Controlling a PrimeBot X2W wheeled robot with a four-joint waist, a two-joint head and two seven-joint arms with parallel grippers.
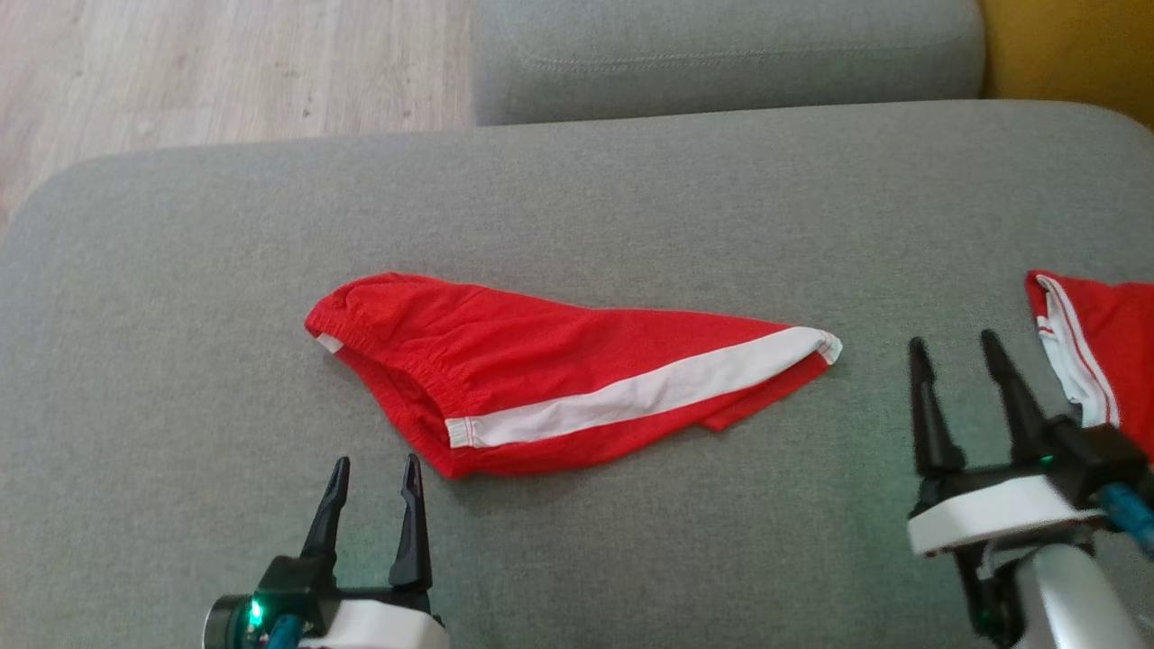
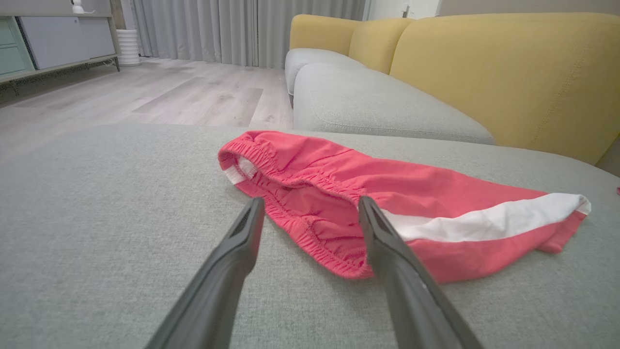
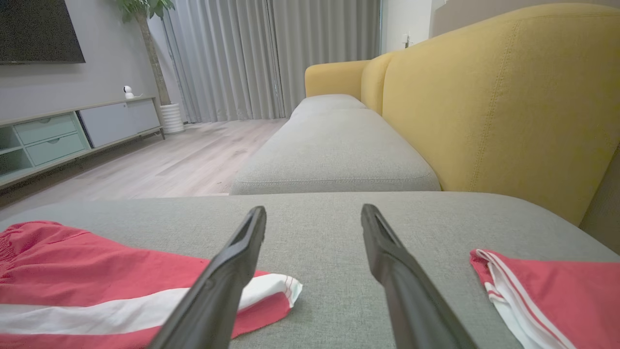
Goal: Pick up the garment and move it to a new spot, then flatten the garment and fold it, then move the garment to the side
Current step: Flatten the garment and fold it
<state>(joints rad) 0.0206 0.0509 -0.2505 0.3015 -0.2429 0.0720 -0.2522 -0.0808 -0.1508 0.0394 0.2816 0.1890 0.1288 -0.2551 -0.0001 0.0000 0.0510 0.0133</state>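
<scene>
Evidently between steps: both the left gripper (image 1: pixel 374 475) and right gripper (image 1: pixel 954 353) stand wide open and empty, red shorts (image 1: pixel 550 374) rumpled just beyond the left fingertips, so flattening looks due next.

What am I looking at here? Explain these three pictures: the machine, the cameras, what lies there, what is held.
This is a two-armed robot at a grey fabric sofa cushion. One picture looks down from its head; the other two look along each wrist's dark fingers. The left gripper and the right gripper both stand open and hold nothing. Between them lies a pair of red shorts with a white side stripe, roughly spread. A second red and white garment lies at the right edge.
</scene>
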